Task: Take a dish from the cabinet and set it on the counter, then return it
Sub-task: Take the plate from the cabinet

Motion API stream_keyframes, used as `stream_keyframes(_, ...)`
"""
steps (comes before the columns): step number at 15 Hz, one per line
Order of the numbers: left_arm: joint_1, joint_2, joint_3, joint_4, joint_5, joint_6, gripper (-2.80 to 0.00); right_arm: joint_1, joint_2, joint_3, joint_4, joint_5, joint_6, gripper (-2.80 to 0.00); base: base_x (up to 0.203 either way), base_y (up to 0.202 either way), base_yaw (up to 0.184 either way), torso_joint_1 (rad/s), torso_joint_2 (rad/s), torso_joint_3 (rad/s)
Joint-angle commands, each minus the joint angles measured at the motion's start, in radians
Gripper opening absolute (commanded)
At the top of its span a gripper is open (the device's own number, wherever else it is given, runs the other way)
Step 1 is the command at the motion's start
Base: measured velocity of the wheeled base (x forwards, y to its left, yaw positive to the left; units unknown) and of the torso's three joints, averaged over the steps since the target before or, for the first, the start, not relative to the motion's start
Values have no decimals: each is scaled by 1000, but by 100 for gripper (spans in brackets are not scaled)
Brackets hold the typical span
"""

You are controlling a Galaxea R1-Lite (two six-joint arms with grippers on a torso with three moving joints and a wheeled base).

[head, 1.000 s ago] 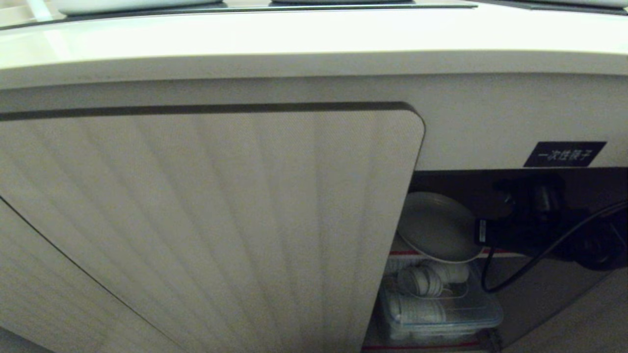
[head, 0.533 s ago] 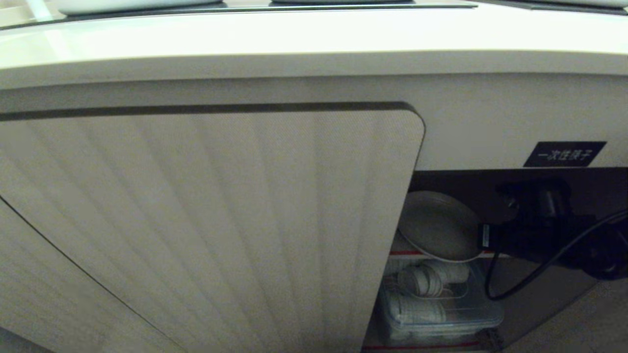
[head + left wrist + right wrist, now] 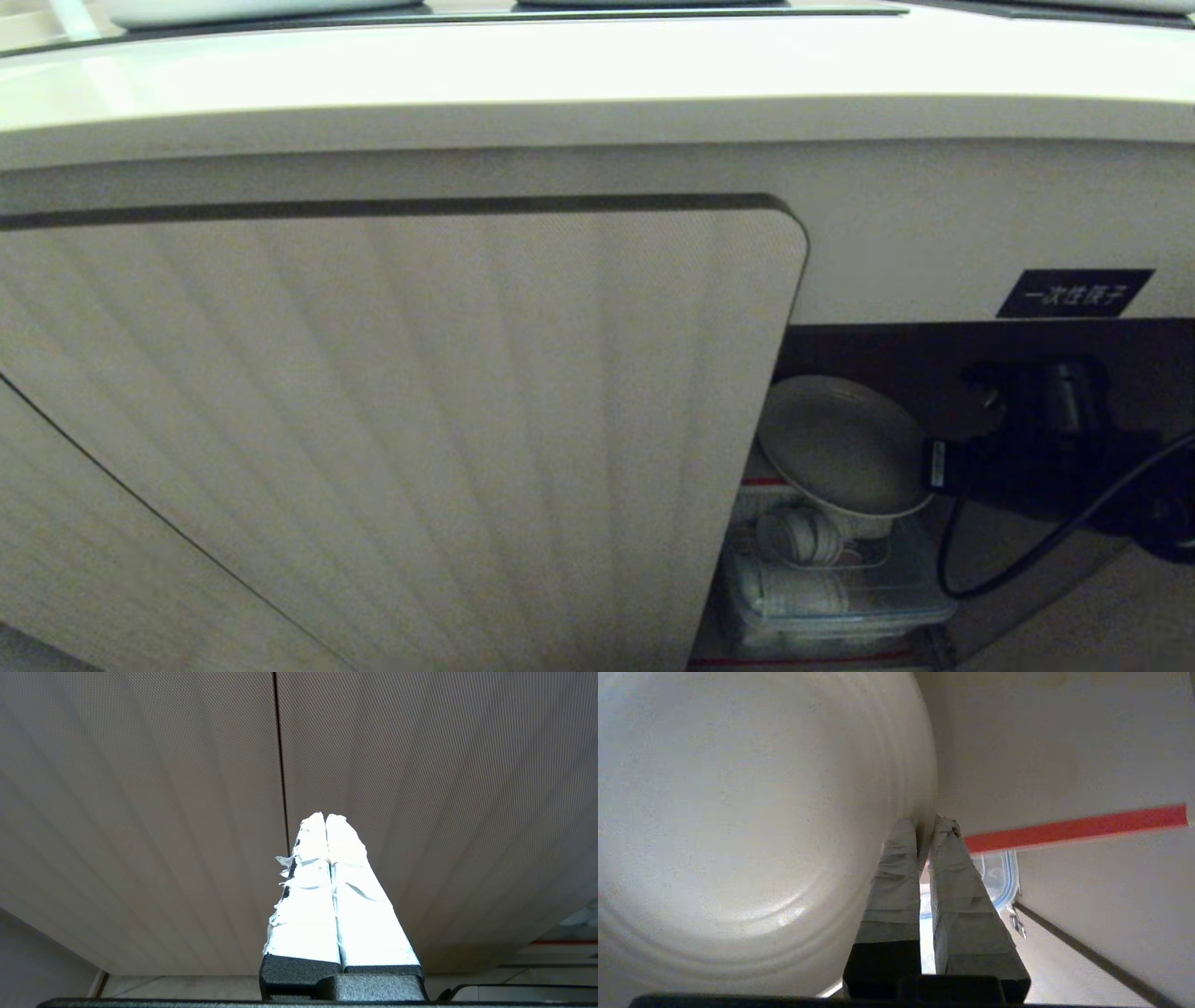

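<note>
Dish (image 3: 845, 448): a plain cream-white shallow plate, seen right of centre in the lower half of the head view, inside the open mouth of the cabinet (image 3: 401, 420). It sits tilted, above the red-edged shelf (image 3: 767, 483) and a clear plastic box (image 3: 840, 597) of white ware at the lower right.

Right pincer (image 3: 927, 826): clamped narrow on the dish rim, one taped finger (image 3: 896, 858) on each face of the edge, as the right wrist view shows. In the head view the black arm enters from the right edge and meets the plate at its right side.

Left pincer (image 3: 325, 821): fingers pressed together, empty, parked facing the ribbed door.

Handling assessment: the dish appears rigid, glazed and smooth, so likely slippery and breakable if knocked. A rim pinch at one side leaves most of the weight hanging away from the grip; sag or rotation is a risk. The low raised rim offers the only practical hold. Clearance to the door edge at the left looks tight. The surface (image 3: 597, 65) lies across the top of the frame.
</note>
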Motion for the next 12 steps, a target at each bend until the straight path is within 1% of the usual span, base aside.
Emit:
stream_keyframes(1,0,0,0,0,0,0,-280,0,-15,21,-10,-1,1,-280,0,0,0,0,0,0)
stream_keyframes(9,0,0,0,0,0,0,-280,3,-63,69,-22,1,5,-280,0,0,0,0,0,0)
stream_keyframes(12,0,0,0,0,0,0,-280,8,-79,83,-20,-1,40,-280,0,0,0,0,0,0)
